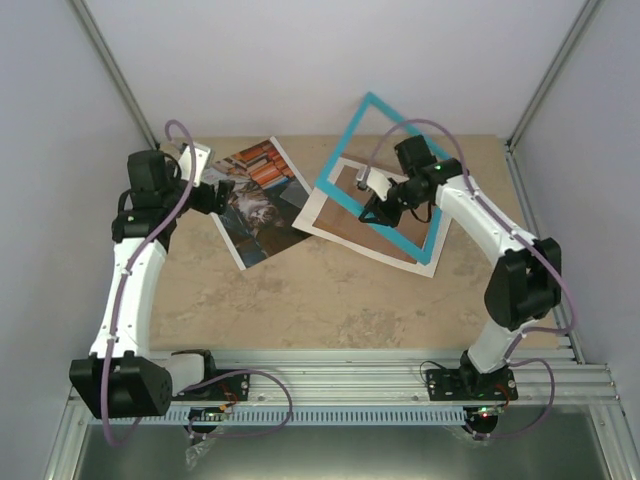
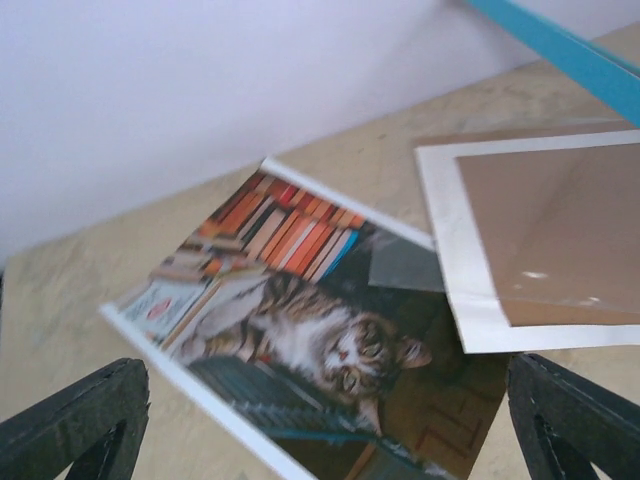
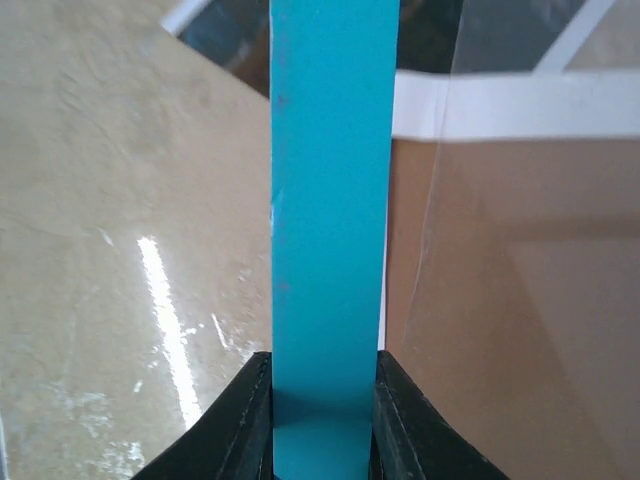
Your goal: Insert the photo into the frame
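Note:
The photo (image 1: 258, 200), a white-bordered print of a tabby cat and orange-red books, lies flat on the table left of centre, its right corner tucked under the white mat board. My left gripper (image 1: 215, 197) hovers open over its left part. In the left wrist view the photo (image 2: 300, 330) fills the space between the wide-spread fingers (image 2: 75, 420). The turquoise frame (image 1: 343, 140) stands tilted up over the mat board. My right gripper (image 1: 385, 213) is shut on its near side bar. The right wrist view shows that bar (image 3: 330, 200) pinched between both black fingers (image 3: 235, 430).
A white mat board (image 1: 322, 212) lies on a brown backing board (image 1: 398, 242) under the frame, and its corner (image 2: 450, 240) overlaps the photo. The frame's top corner leans close to the back wall (image 1: 320, 60). Tan tabletop (image 1: 330, 300) stretches toward the arm bases.

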Motion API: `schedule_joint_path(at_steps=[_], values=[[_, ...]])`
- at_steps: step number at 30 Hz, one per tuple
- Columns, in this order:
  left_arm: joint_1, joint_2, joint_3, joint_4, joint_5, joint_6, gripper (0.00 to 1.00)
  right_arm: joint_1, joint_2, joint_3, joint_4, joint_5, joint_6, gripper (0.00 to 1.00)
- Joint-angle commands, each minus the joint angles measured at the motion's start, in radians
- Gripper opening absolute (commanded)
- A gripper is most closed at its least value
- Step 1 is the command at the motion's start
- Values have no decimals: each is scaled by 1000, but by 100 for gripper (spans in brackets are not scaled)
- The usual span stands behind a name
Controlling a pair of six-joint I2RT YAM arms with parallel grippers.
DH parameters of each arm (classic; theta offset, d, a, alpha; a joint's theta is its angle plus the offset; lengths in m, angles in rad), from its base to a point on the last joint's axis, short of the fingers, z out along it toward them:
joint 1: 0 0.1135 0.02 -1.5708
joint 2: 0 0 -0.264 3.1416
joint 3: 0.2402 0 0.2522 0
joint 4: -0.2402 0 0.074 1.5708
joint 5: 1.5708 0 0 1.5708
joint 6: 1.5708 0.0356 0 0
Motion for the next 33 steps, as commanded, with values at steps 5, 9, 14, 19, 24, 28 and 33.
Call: schedule_joint_path(at_steps=[5,9,14,19,24,28,33], values=[[-59,-19,21,126,282,328,100,-34,-121,142,-78,-324,-223,0],[-109,-54,11,255,333,414,100,-34,-179,175,-100,-490,-260,1],[-220,-83,-9,471,238,469,100,-34,-247,172,-19,-727,-230,0],[-300,-73,37,619,166,586,100,-22,-273,157,26,-878,-186,1],[-359,-70,66,685,115,782,100,8,-278,164,-23,-902,-211,1],[-387,-74,81,702,101,912,99,54,-274,162,-88,-882,-274,1],[-389,-60,124,594,117,1081,96,98,-278,158,-121,-857,-299,0]])
